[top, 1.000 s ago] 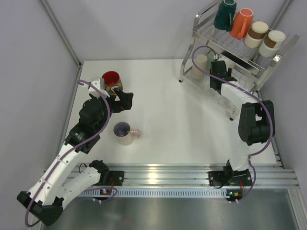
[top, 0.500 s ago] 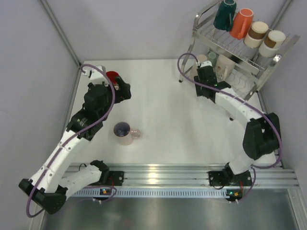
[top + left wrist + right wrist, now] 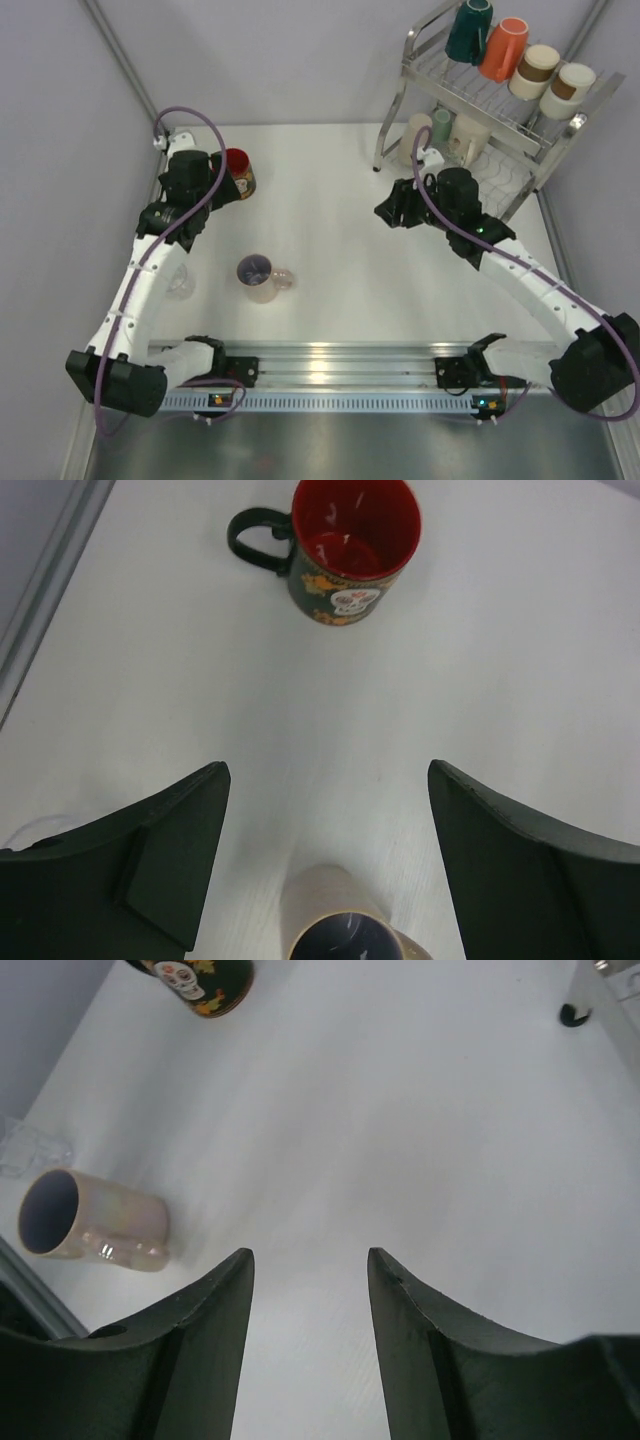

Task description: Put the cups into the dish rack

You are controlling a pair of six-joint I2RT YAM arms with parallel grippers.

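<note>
I'm drawing the right gripper [image 3: 310, 1260], wide and empty, back from the dish rack [image 3: 480, 95]. The left gripper [image 3: 325, 800], also wide, is retreating above the red mug [image 3: 355, 540] and pinkish mug [image 3: 262, 277] on the tabletop [image 3: 340, 250].

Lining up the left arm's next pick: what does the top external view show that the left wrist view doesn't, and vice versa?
Top only: the dish rack with cups on both shelves, and the right fingers. Left wrist only: the red-lined mug's black handle. Both: that mug, the pinkish mug and the left fingers.
</note>
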